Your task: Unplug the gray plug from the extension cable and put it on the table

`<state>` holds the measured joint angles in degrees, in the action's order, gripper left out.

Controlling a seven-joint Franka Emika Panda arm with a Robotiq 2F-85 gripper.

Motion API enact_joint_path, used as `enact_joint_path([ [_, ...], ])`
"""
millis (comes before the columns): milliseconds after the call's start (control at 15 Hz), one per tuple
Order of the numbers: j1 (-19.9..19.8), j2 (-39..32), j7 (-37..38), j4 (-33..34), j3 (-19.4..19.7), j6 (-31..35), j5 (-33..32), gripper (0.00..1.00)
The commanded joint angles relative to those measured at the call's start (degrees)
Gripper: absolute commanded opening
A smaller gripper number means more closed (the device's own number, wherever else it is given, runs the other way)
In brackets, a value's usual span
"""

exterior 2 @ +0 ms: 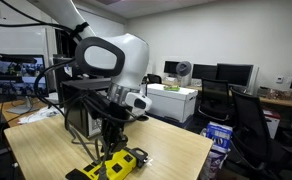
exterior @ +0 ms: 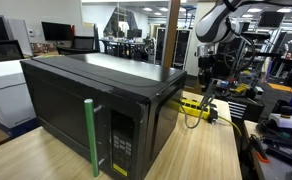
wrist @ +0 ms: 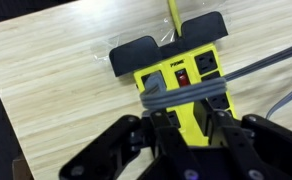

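Observation:
The extension cable (wrist: 191, 75) is a yellow power strip with black ends, lying on the light wood table (wrist: 56, 80). The gray plug (wrist: 153, 92) sits in a socket on the strip's left side, and its gray cord runs off to the right. My gripper (wrist: 191, 128) is open just above the strip, its two black fingers apart with yellow showing between them, a little short of the plug. In both exterior views the gripper (exterior: 208, 95) (exterior 2: 112, 150) points down over the strip (exterior: 193, 105) (exterior 2: 121, 166). The plug is too small to make out there.
A large black microwave (exterior: 96, 100) with a green upright handle (exterior: 90, 138) stands on the table (exterior: 214, 150) close beside the strip. A yellow cord (wrist: 286, 100) trails off the strip's end. The table edge (exterior 2: 201, 150) is near the strip.

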<state>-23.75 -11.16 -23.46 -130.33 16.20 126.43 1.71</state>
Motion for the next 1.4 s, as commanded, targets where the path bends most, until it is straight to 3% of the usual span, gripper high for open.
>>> enact_joint_path([
  [0,0.4,1.2,-2.5,-1.7,0.7,1.3,-2.6,0.70],
  [267,0.5,0.9,-1.7,-1.7,0.9,-0.2,-4.6,0.95],
  [400,0.5,0.7,-1.7,-2.0,1.0,-1.7,-5.4,1.00],
  [667,-0.4,-0.6,-3.8,-3.0,1.1,-3.5,-4.1,1.00],
  [1333,-1.0,-1.0,-6.6,-4.0,2.2,5.8,-5.0,1.00],
])
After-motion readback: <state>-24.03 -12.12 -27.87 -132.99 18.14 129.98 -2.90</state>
